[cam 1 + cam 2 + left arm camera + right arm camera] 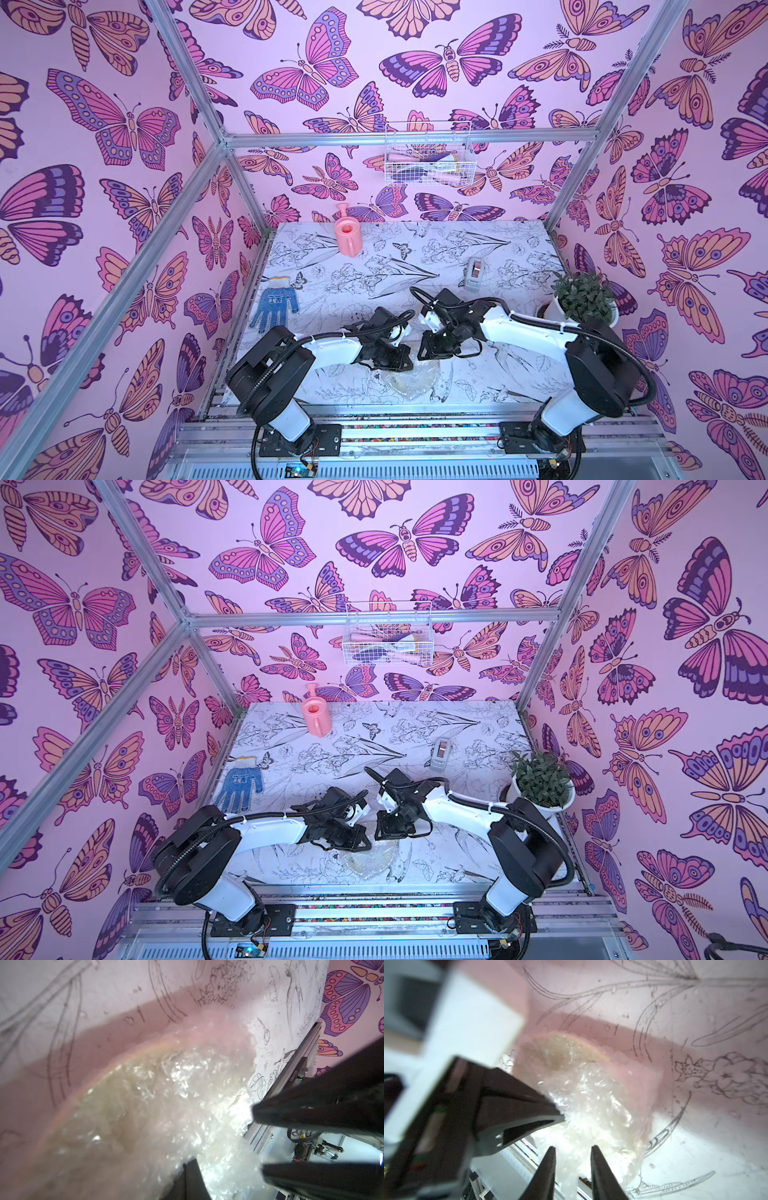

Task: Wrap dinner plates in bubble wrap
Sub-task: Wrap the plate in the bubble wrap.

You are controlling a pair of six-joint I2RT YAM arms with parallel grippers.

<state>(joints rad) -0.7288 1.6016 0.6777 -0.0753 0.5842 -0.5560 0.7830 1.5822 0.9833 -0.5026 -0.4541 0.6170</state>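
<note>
Dinner plate (405, 384) lies flat at 6 o'clock on the table (490, 374), close to the front edge. It is covered by crinkled bubble wrap (591, 1101), and its cream rim shows through the plastic in the right wrist view. No motifs can be made out through the wrap.

Little writing shows. The blue glove (274, 309) at 9 o'clock carries a pale printed mark on its back, too small to read. A short strip of print on the metal rail (291, 1076) in the left wrist view is not legible. The grey tape dispenser (475, 272) at 2 o'clock shows no label that can be read.

The left gripper (558, 1119) is clenched, its two fingers meeting in one point. That point is pressed into the edge of the bubble wrap, and it appears to pinch a fold there. The right gripper (573, 1147) is released: its fingers (600, 1167) stand clearly parted, astride a hanging lip of wrap without visibly pressing it. In both top views the two grippers face each other just above the dinner plate, left at its 10 o'clock and right at its 1 o'clock.
</note>
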